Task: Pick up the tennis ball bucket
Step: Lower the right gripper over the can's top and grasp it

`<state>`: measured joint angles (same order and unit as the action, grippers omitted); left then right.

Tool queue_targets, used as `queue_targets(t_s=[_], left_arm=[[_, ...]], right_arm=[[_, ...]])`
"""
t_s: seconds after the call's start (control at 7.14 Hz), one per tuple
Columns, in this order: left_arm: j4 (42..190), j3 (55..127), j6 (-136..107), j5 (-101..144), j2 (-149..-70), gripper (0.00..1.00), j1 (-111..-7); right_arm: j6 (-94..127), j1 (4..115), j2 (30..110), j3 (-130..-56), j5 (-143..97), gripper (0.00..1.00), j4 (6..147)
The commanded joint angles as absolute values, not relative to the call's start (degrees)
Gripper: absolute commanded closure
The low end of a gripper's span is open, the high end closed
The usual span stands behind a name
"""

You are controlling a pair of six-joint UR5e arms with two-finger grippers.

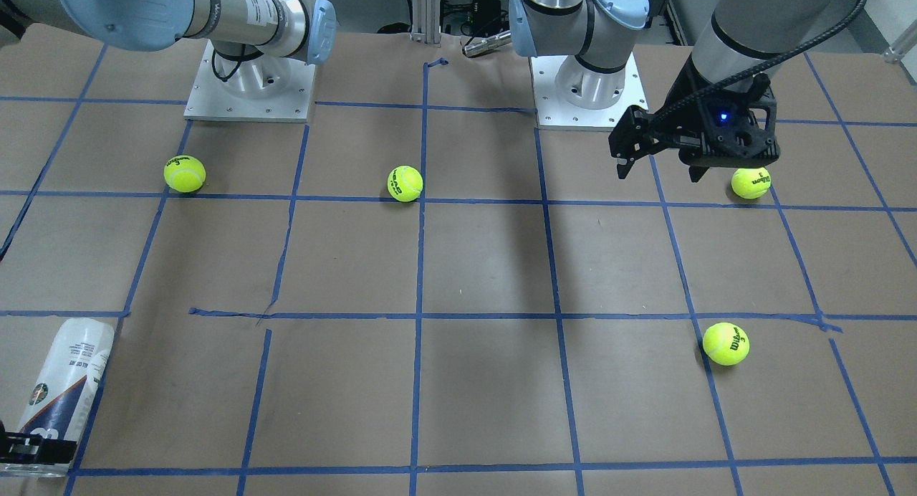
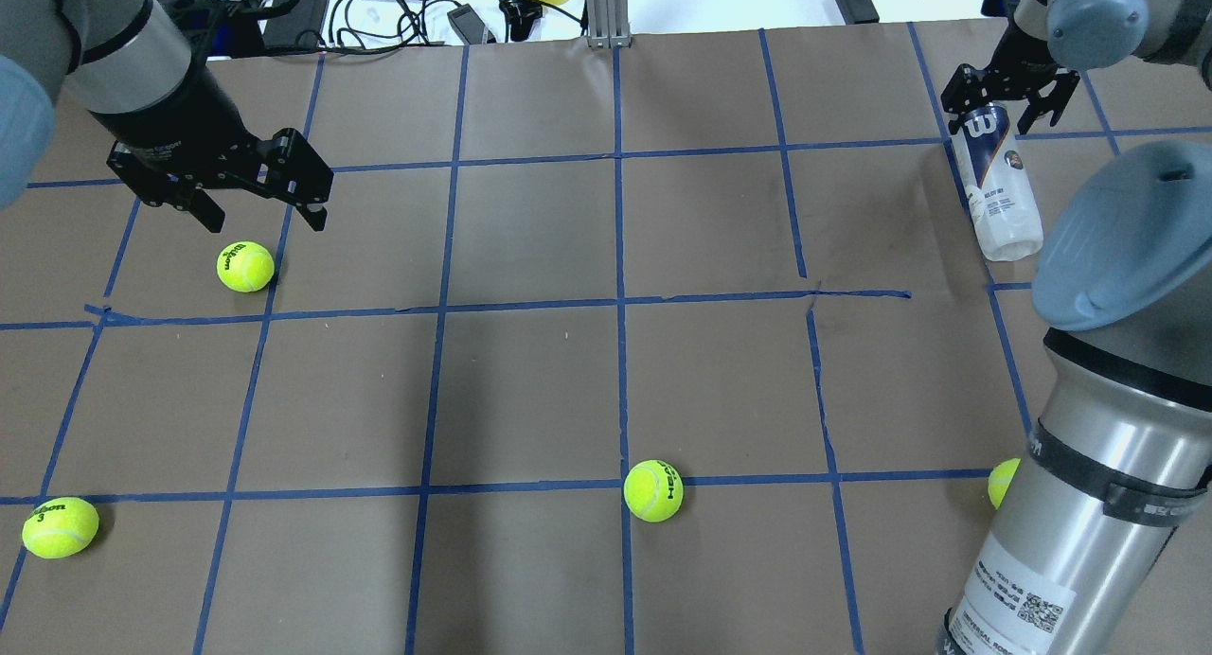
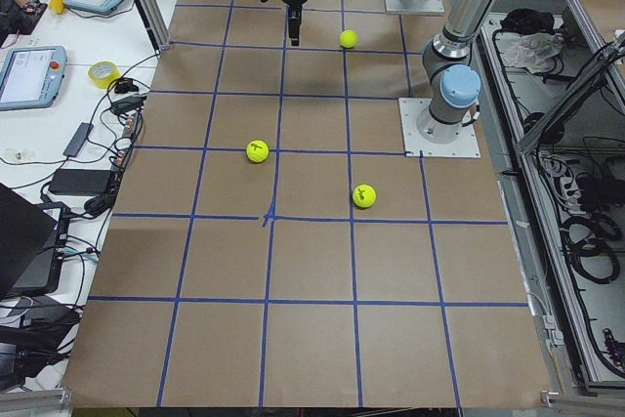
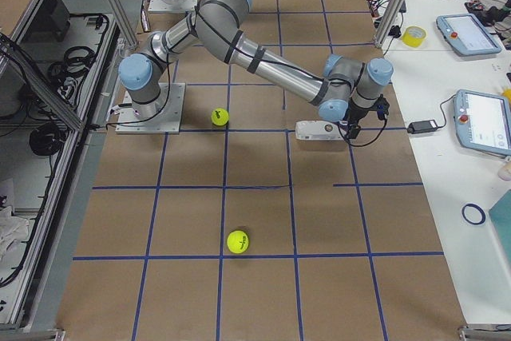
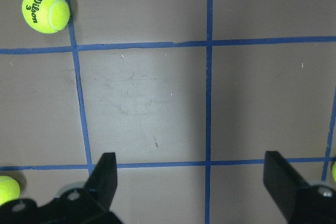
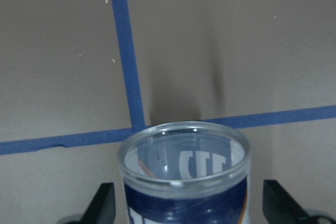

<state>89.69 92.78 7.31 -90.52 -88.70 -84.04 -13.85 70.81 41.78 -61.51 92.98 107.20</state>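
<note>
Tennis ball bucket point(image 2: 999, 196) lies on its side on the table point(image 2: 530, 390), at the far right corner in the overhead view. Right gripper point(image 2: 992, 115) straddles its far, open-rimmed end, jaws wide, one finger either side of the tube. The wrist view shows a small gap at each side, so nothing is clamped. Left gripper point(image 2: 265, 221) hangs above the paper, spread wide and empty, a tennis ball point(image 2: 245, 266) just beside it

Clear glossy plastic tennis ball bucket point(image 6: 184, 195), fuzzy felt tennis balls point(image 1: 185, 174), matt brown paper table cover point(image 1: 487, 259)
</note>
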Motion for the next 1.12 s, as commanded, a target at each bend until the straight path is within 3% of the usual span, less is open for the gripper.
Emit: queue_targets(t_s=[0.0, 0.28, 0.42, 0.7, 0.98], left_arm=[[89.74, 92.99, 6.51, -90.27, -88.59, 0.00, -84.02], [89.56, 92.73, 6.07, -90.09, -88.51, 0.00, -84.02], [89.65, 92.90, 5.98, -90.26, -88.59, 0.00, -83.94], [92.19, 92.55, 3.97, -90.96, -88.42, 0.00, -83.76], [91.67, 92.29, 3.25, -90.62, -88.24, 0.00, -83.32]], right_arm=[[-15.89, 70.66, 41.92, -65.02, 92.81, 0.04, 112.91], [-16.79, 70.05, 41.84, -65.65, 91.94, 0.05, 115.05], [-16.79, 69.87, 41.92, -65.65, 91.93, 0.14, 115.05], [-17.05, 69.87, 42.62, -65.65, 89.92, 0.45, 114.61], [-28.40, 71.09, 48.39, -68.27, 89.74, 0.52, 111.38]])
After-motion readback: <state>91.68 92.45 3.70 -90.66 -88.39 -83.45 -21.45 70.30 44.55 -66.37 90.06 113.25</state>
